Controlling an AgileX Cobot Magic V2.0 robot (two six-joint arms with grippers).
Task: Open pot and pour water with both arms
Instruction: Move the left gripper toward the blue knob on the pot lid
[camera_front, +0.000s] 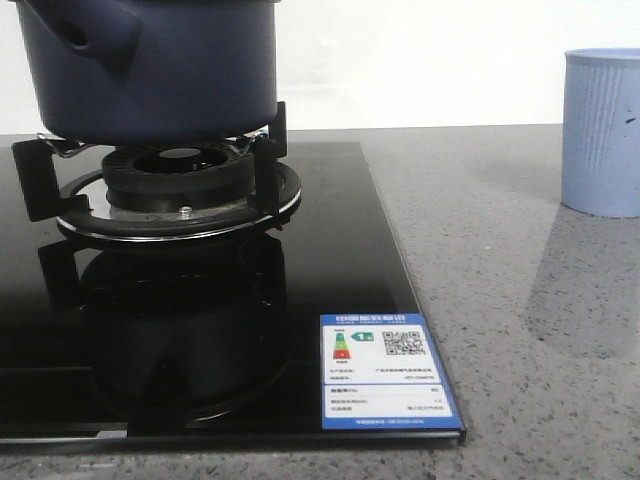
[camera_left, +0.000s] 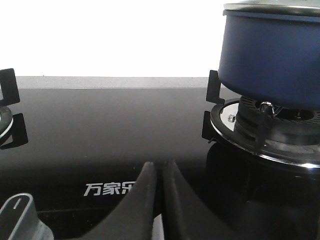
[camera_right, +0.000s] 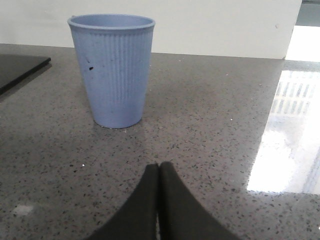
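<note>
The left gripper (camera_left: 159, 172) is sitting with its two black fingers pressed together, holding nothing, low in the left wrist frame over the glossy black glass stove top (camera_left: 100, 130). The right gripper (camera_right: 159, 172) is likewise closed and empty, its fingers meeting at the bottom centre of the right wrist frame above the speckled grey stone counter (camera_right: 210, 125). Beyond the left fingers, in the upper right of that frame, the pot (camera_left: 272, 60) is resting on the burner's (camera_left: 272, 127) black prongs; in the front view it is filling the upper left, its stubby tube with a hole pointing left. A metallic rim at its top is probably the lid (camera_left: 272, 7), though only an edge is showing. Ahead of the right fingers, the ribbed light blue cup (camera_right: 114, 70) is standing upright, apart from them. Judging by this, nothing is done yet: opening and pouring are both remaining. The pot's sides are looking matte and smooth, the cup's finely ridged and tapered.
</note>
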